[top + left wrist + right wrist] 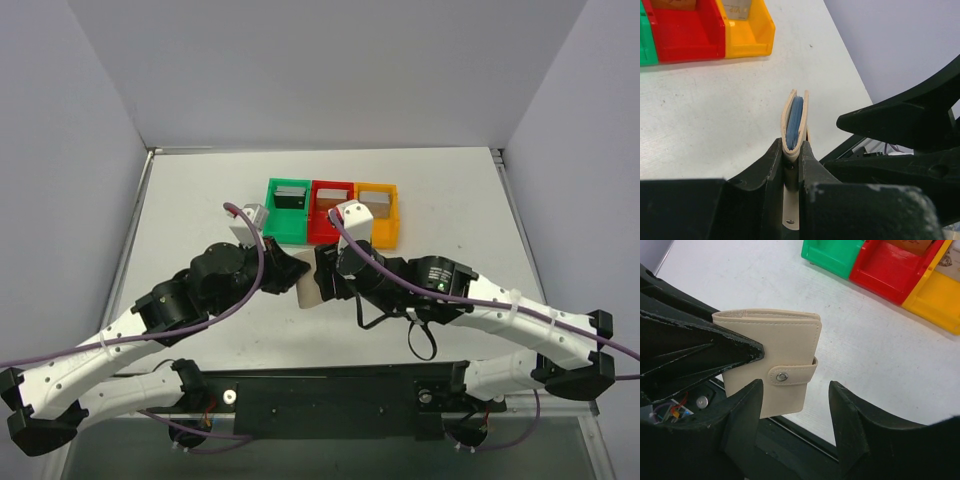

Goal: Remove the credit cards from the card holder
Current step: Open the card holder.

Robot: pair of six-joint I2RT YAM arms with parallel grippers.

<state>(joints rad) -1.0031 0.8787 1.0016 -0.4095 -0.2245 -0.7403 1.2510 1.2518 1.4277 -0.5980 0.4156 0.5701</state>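
The card holder (772,360) is a tan wallet, folded closed with its snap strap fastened, held on edge above the table. My left gripper (791,147) is shut on its folded spine; blue pocket edges show between the tan covers (795,120). My right gripper (796,390) stands open beside it, and the wallet's lower corner lies by its left finger, apart from the right finger. From above, the two grippers meet at the card holder (308,290). Credit cards stand in the bins: a dark one (290,195), a brownish one (327,200) and a grey one (375,203).
Green (285,212), red (327,215) and orange (378,218) bins stand in a row behind the grippers. The table's near edge and a black rail (330,400) lie well on my side of the held wallet. Grey walls close in both sides.
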